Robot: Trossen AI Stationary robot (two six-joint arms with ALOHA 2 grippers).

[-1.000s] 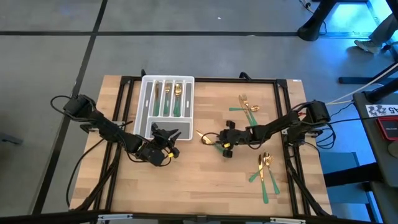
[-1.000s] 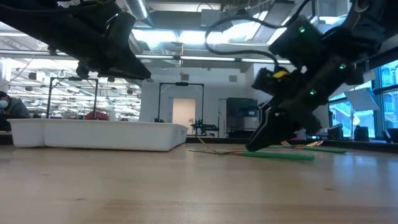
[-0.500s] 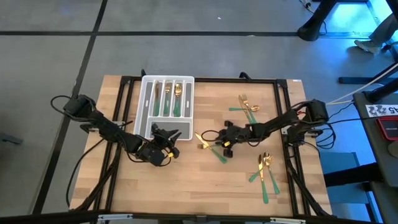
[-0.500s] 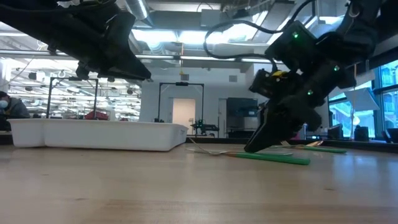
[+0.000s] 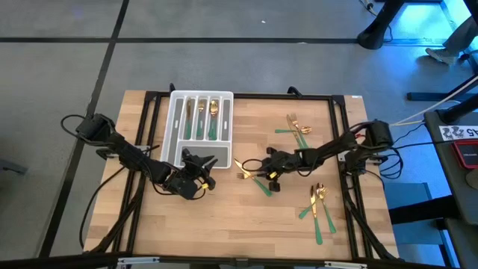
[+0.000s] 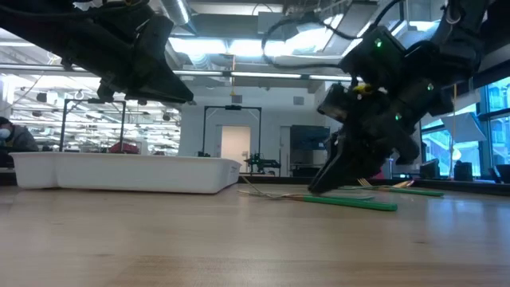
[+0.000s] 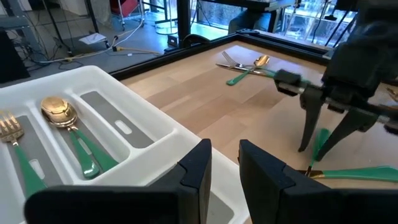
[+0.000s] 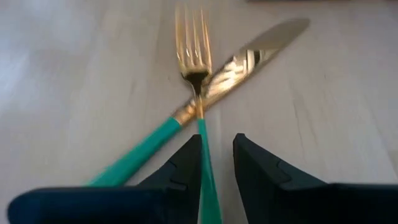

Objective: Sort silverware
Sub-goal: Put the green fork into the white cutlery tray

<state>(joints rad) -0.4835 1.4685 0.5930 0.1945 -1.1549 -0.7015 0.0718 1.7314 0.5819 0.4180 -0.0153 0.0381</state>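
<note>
A gold-headed fork (image 8: 191, 43) and knife (image 8: 252, 53) with green handles lie crossed on the wooden table just right of centre (image 5: 250, 179); the fork's neck rests over the knife. My right gripper (image 5: 269, 174) (image 8: 216, 163) is down on them, partly open around the fork. More silverware lies in two small heaps, one farther right (image 5: 297, 127) and one nearer (image 5: 320, 203). Spoons (image 7: 62, 115) and other pieces lie in the white tray (image 5: 200, 119). My left gripper (image 5: 197, 169) (image 7: 225, 165) hovers slightly open over the tray's near end. My right gripper has the fork's green handle (image 8: 204, 140) between its two parted fingers, which lie along the handle. It comes slanting down from the table's right, fingertips at the tabletop (image 6: 316, 188). The fork lies flat on the table with its neck across the knife.
The tray's near cross compartment (image 7: 124, 130) sits right under my left gripper. A black frame rail (image 5: 343, 142) runs along the table's edges. Bare wood lies between the tray and the crossed pieces and along the near edge (image 5: 239, 224).
My right gripper has shifted slightly toward the table's near edge, staying low. The crossed fork and knife have slid and turned a little on the wood with it, and a green handle now shows on the gripper's near side.
</note>
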